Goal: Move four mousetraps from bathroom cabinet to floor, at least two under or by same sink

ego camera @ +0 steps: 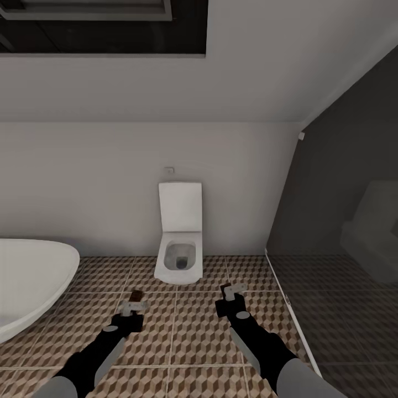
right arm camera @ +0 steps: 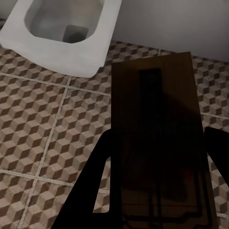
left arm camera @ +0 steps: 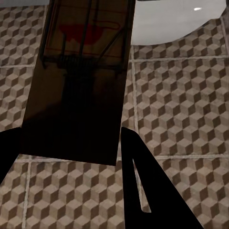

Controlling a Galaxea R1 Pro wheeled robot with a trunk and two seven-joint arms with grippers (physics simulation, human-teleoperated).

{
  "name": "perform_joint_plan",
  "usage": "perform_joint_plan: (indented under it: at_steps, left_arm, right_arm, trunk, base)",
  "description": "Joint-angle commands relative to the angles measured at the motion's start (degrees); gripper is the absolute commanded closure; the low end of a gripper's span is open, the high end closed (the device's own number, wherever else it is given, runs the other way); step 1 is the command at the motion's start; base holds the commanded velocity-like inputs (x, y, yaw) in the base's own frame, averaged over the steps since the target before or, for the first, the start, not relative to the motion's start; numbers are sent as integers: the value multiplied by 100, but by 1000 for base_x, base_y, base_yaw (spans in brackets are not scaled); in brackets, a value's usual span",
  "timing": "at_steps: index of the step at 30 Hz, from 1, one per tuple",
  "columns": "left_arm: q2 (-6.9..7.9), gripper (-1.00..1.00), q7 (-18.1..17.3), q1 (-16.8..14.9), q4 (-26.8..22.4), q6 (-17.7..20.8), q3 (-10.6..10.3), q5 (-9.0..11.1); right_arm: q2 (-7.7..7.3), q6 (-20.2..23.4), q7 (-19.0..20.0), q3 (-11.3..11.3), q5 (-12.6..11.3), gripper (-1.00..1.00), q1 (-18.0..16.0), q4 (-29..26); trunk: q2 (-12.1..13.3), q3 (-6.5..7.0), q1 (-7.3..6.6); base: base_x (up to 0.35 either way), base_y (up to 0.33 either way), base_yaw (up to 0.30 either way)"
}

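- Carrying one mousetrap (left arm camera: 78,81) pinched in our left tool (ego camera: 134,307), another mousetrap (right arm camera: 160,138) in our right tool (ego camera: 231,292).
- Boards look light, stiff, thin; we judge the plain wooden end safest, clear of the wire.
- Bathroom floor (ego camera: 182,342) lies below both tools.

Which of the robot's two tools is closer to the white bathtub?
Left. The left tool hangs just beside the bathtub; the right tool is farther off, past the toilet.

Cube-pattern tiled bathroom floor (ego camera: 193,337) running to a plain white wall (ego camera: 110,182). White toilet (ego camera: 178,243) sitting against that wall, lid standing open, small white button (ego camera: 169,169) above it. White bathtub (ego camera: 27,276) curving in at the floor's left edge. Dark glass partition (ego camera: 342,221) closing the right side. Dark window (ego camera: 99,25) showing overhead.
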Motion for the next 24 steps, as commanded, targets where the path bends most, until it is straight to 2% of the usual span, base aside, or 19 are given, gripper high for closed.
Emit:
perform_joint_plan:
  at_steps: [1,8,19,24]
  left_arm:
    - [2,100,71,-6,-14,26,-53,37]
    - [-57,100,72,-6,-14,27,-60,37]
    - [-67,100,72,-5,-20,24,-69,37]
    - [-81,100,72,-3,-31,-92,-158,37]
  right_arm:
    - [-7,24,-45,31,-46,100,-7,-9]
    - [-10,24,-43,31,-46,100,-7,-9]
    - [-27,24,-51,31,-46,100,-7,-9]
    - [-28,17,-51,31,-46,100,-7,-15]
  trunk:
    - [-13,-12,4]
    - [-13,-12,4]
    - [-13,-12,4]
    - [-93,-48,48]
  base:
    - [0,0,0]
    - [0,0,0]
    - [0,0,0]
    - [0,0,0]
